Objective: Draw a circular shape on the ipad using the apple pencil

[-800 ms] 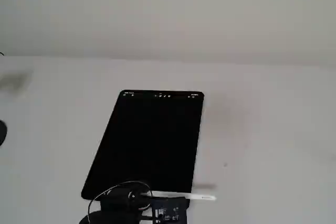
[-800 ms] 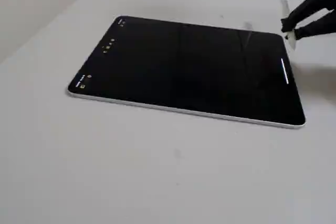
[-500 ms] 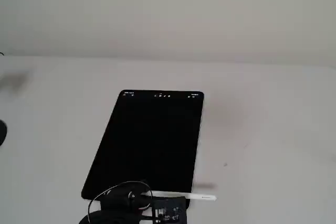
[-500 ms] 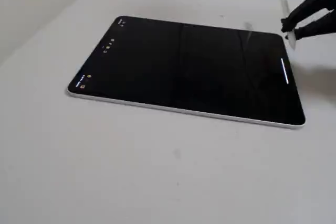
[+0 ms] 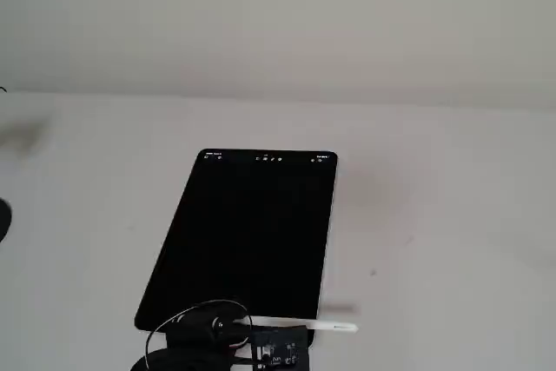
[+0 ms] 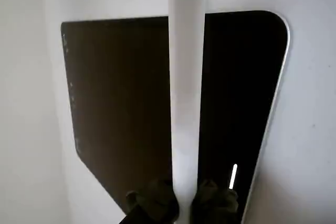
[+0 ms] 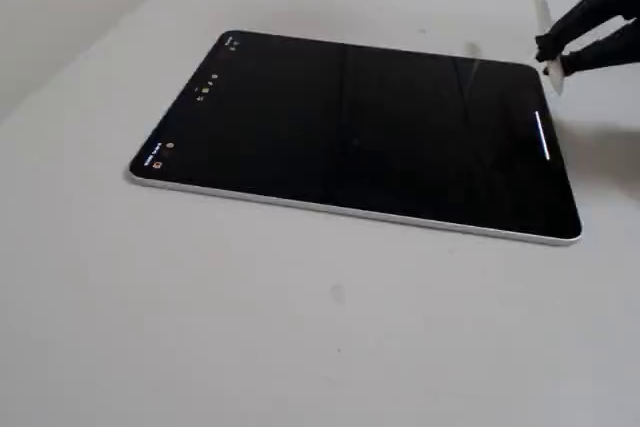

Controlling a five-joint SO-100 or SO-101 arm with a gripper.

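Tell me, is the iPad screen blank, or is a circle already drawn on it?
No circle yet. The ipad screen is black apart from small toolbar icons and one short white line near the apple pencil end.

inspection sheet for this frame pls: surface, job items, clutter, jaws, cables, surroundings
Surface: plain white table, a few faint smudges.
Ipad: ipad lies flat, screen black, toolbar icons along one short edge.
Apple pencil: apple pencil held in the gripper, running lengthwise across the wrist view; its tip is not clearly visible.
Circular shape: none seen; only a short white stroke near the short edge opposite the icons.
Clutter: nothing seen.
Grippers: jaws closed on the pencil, at the ipad's edge.
Cables: black cable loop at the arm, over the near edge of the ipad.
Surroundings: bare pale wall.
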